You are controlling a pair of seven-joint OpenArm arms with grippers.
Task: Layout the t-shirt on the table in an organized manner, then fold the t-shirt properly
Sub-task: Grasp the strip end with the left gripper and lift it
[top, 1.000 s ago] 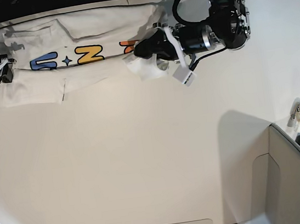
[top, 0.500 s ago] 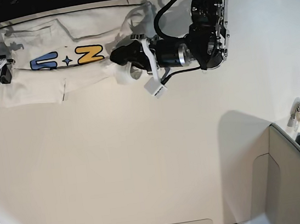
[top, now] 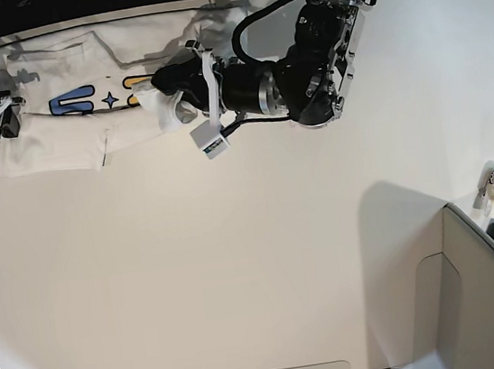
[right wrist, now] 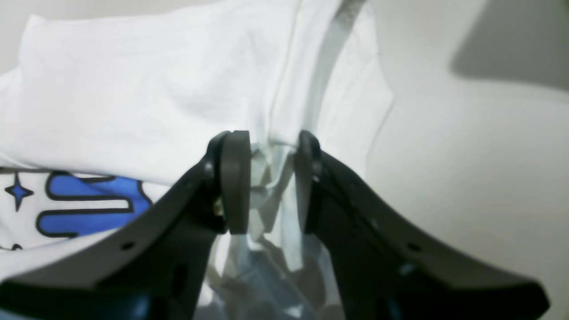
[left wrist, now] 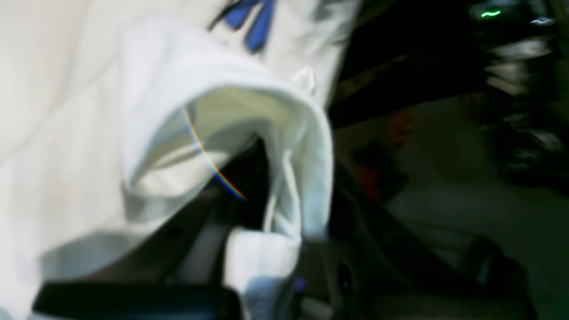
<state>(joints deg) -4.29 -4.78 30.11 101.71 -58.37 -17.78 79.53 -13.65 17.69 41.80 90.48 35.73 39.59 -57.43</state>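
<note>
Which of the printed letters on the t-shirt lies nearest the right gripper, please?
The blue letter, the leftmost in the base view, beside the right gripper; the yellow one lies farther along.

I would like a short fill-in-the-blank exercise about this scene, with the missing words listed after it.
1. The left gripper holds a bunched part of the ____.
2. The fingers of the right gripper pinch white ____.
3. In the right wrist view, the printed letter beside that gripper is ____.
4. The t-shirt lies on the white ____.

Missing words: t-shirt; fabric; blue; table
</note>
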